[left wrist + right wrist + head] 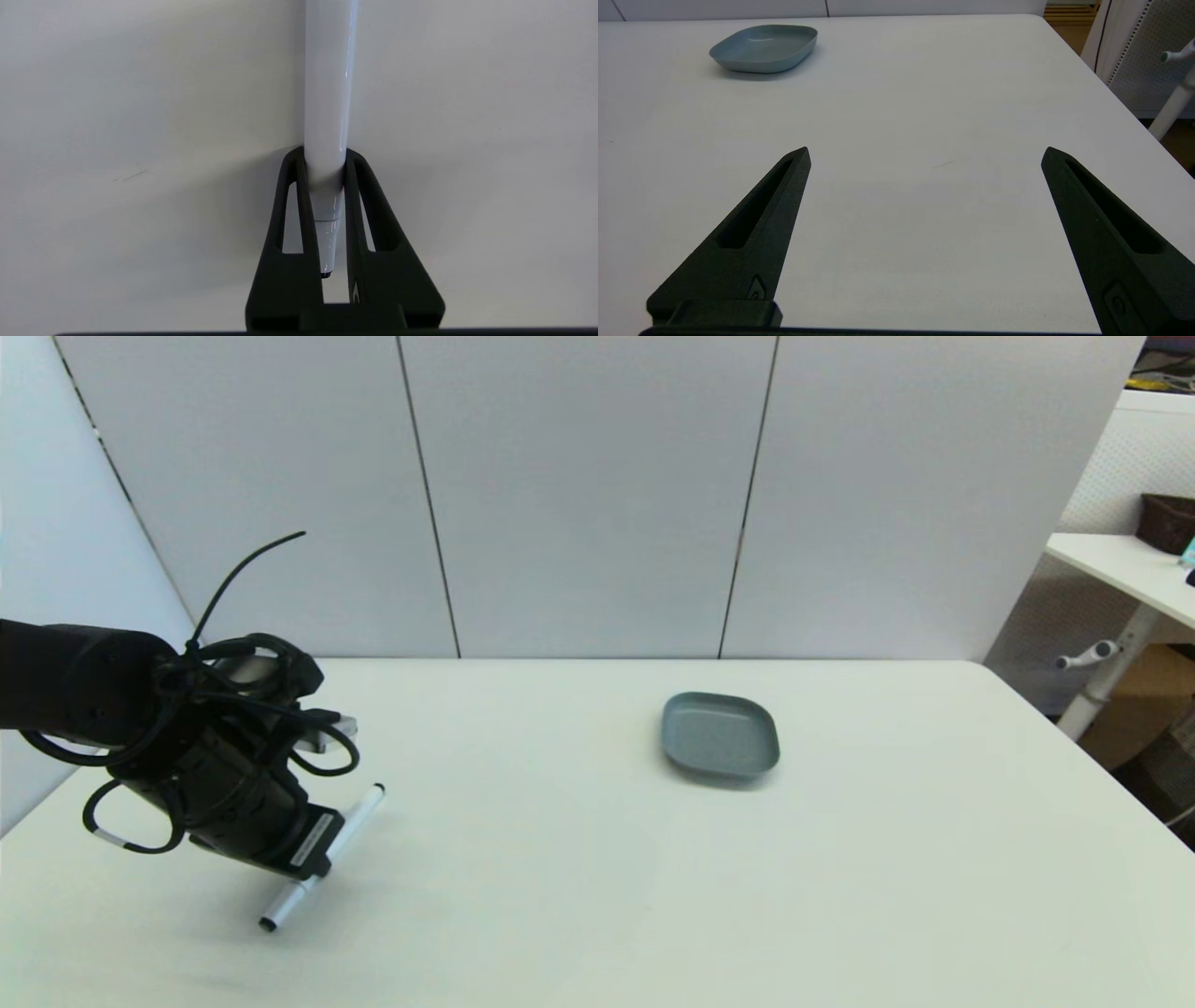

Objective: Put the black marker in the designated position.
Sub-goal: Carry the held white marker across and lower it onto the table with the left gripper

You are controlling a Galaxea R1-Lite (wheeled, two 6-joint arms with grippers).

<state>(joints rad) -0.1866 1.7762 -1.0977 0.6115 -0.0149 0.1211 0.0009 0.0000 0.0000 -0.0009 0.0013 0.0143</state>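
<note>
Although our left gripper (325, 156) has its fingers pressed against the barrel of the black marker (322, 856), pinching it close to one tip, the job is barely begun. From the head view the marker sits at the near left of the table (597, 896), slanting from a near tip toward a farther one, with our left arm bent down over it; whether it is already lifted clear of the surface we cannot tell. We judge the grey dish (720, 735), which stands well apart toward the far centre-right, to be the designated position, and nothing lies in it. So the grasp looks made, while the carry across the table and the release into the dish are left to do.

Our right gripper (924, 156) waits low over the near right of the table, fingers spread wide and holding nothing.

A pale label on the left gripper's body shows in the head view, but we cannot read its writing; the marker's barrel shows no readable print.
</note>
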